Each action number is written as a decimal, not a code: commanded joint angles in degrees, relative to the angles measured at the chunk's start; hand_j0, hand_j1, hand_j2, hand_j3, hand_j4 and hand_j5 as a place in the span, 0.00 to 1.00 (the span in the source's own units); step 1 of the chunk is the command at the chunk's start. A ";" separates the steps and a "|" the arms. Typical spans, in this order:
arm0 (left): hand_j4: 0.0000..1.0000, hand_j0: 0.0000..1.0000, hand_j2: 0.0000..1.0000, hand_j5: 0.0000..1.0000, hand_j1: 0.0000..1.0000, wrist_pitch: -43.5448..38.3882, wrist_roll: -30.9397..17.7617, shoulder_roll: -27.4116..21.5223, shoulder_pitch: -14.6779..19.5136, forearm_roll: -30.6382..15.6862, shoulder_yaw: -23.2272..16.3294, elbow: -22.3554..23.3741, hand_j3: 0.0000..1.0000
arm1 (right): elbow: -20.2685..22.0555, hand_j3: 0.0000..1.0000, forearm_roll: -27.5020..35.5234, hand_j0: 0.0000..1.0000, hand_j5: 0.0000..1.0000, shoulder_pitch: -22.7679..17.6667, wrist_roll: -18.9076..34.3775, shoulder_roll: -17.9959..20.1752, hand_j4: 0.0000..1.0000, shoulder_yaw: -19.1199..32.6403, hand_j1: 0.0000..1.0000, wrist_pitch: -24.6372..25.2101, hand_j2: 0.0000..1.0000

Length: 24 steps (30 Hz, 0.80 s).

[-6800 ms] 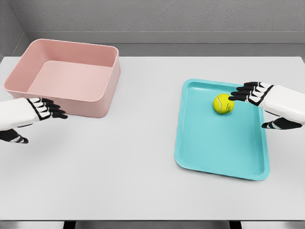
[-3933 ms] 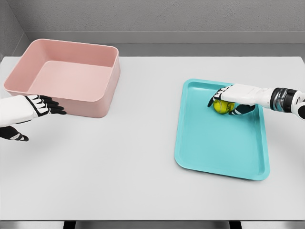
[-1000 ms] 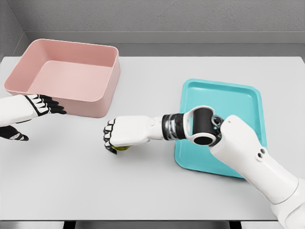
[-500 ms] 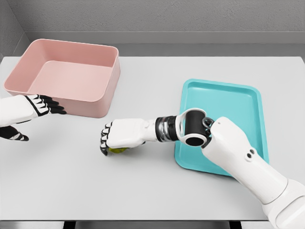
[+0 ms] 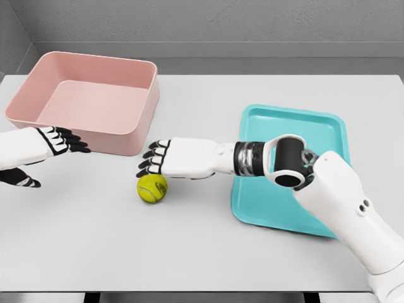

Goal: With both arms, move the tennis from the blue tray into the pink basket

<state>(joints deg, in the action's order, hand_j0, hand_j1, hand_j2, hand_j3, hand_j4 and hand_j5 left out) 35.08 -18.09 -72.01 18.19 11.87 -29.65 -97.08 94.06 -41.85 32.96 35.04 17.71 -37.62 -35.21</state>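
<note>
The tennis ball [image 5: 152, 188] sits on the surface between basket and tray, right robot hand [image 5: 165, 159] spread just above; the spread left robot hand [image 5: 55, 142] should approach squarely, lest it roll.

bare table [image 5: 208, 246] btwn left hand [image 5: 44, 144] & tennis ball [image 5: 152, 188]; right hand [image 5: 173, 158] just above ball.

A pale grey table [image 5: 208, 252] is filling most of the view, its far edge running below a rough grey wall [image 5: 214, 22]. Soft, even light is falling across it. Dark floor is showing beneath the near edge.
</note>
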 commanded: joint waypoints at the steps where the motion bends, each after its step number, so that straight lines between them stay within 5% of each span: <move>1: 1.00 1.00 1.00 1.00 1.00 -0.08 -0.01 1.70 0.00 1.49 -0.23 -0.13 1.00 | 5.61 1.00 1.15 1.00 1.00 -0.26 -0.04 2.23 1.00 6.58 1.00 0.21 1.00; 6: 1.00 1.00 1.00 1.00 1.00 -0.08 -0.10 5.92 0.00 7.47 -1.46 -2.06 1.00 | 6.22 1.00 11.78 1.00 1.00 -4.30 -0.04 6.10 1.00 20.82 1.00 0.21 1.00; 10: 1.00 1.00 1.00 1.00 1.00 -0.08 -0.80 8.03 0.09 8.70 -2.08 -2.50 1.00 | 7.01 1.00 23.74 1.00 1.00 -14.32 -0.04 13.75 1.00 34.00 1.00 0.21 1.00; 13: 1.00 1.00 1.00 1.00 1.00 -0.08 -1.77 9.08 0.18 8.70 -2.08 -3.20 1.00 | 7.10 1.00 28.05 1.00 1.00 -22.41 -0.04 14.19 1.00 42.80 1.00 0.21 1.00; 20: 1.00 1.00 1.00 1.00 1.00 -0.08 -2.56 13.83 2.38 10.81 -2.17 -4.43 1.00 | 6.66 1.00 30.86 1.00 1.00 -31.64 -0.04 14.45 1.00 49.74 1.00 0.21 1.00; 24: 1.00 1.00 1.00 1.00 1.00 -0.08 -2.65 16.73 6.42 11.60 -7.53 -4.70 1.00 | 5.96 1.00 31.21 1.00 1.00 -32.79 -0.04 14.10 1.00 49.83 1.00 0.21 1.00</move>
<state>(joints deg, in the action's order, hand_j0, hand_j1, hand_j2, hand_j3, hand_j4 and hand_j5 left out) 35.08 -20.57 -56.82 24.61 23.29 -35.10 -101.62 100.18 -11.41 0.18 35.03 32.04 11.69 -35.17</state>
